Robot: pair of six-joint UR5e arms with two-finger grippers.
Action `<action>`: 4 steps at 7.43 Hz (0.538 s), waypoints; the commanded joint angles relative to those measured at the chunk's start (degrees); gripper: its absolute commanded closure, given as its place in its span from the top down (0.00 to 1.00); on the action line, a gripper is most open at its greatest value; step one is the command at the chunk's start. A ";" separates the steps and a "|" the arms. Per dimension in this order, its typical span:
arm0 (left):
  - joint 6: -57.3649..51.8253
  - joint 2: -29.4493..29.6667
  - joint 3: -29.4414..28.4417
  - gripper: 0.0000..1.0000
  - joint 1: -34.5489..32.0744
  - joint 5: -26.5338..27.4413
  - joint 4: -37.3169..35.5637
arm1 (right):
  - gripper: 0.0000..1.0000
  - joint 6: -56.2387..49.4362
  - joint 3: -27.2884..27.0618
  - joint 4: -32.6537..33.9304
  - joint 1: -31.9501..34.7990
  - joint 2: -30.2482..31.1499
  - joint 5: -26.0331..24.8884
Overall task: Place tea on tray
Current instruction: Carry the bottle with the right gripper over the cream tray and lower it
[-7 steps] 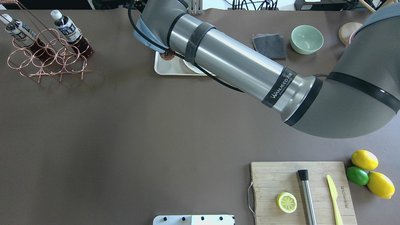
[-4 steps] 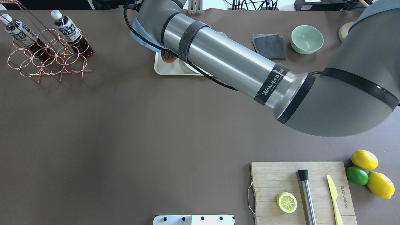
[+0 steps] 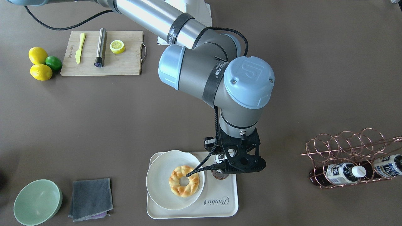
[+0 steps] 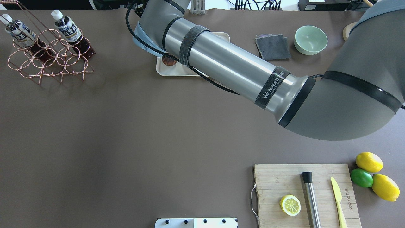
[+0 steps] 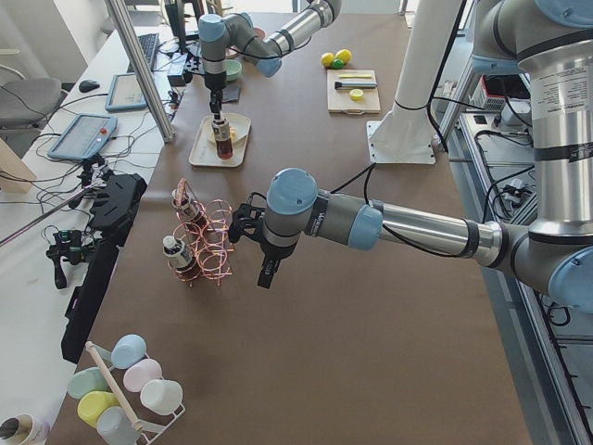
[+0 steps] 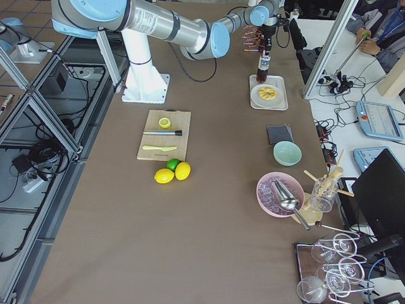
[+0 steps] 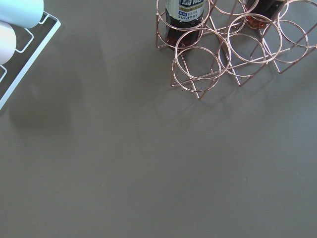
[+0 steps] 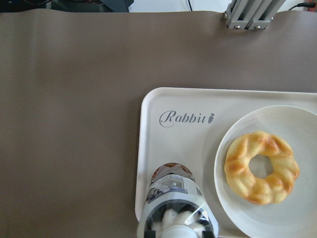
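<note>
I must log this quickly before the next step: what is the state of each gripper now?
Left gripper: empty; open or closed cannot be told.
Right gripper: over the tea on the tray; grip cannot be told.

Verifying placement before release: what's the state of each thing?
tea: upright, base on tray
right gripper: at tea's cap, grip unclear
left gripper: near rack, jaws unclear
plate: on tray, holds donut
spare bottles: capped, slotted in rack
lemon half: cut face up on board
</note>
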State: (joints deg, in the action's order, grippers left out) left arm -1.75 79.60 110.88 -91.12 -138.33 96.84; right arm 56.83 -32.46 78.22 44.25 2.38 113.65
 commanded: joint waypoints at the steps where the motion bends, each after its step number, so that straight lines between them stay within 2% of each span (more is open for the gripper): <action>1: -0.01 -0.15 -0.04 0.97 -0.11 -0.01 0.19 | 0.52 -0.06 0.21 -0.35 -0.13 0.08 -0.01; 2: -0.01 -0.15 0.04 0.97 -0.20 -0.01 0.19 | 0.63 -0.06 0.21 -0.35 -0.30 0.08 -0.01; 4: -0.01 -0.15 0.04 0.97 -0.20 -0.01 0.28 | 0.64 -0.05 0.12 -0.35 -0.22 -0.01 -0.01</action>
State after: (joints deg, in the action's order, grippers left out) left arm -1.76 79.45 110.89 -91.29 -138.34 97.03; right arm 56.81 -32.26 77.88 44.00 2.42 113.64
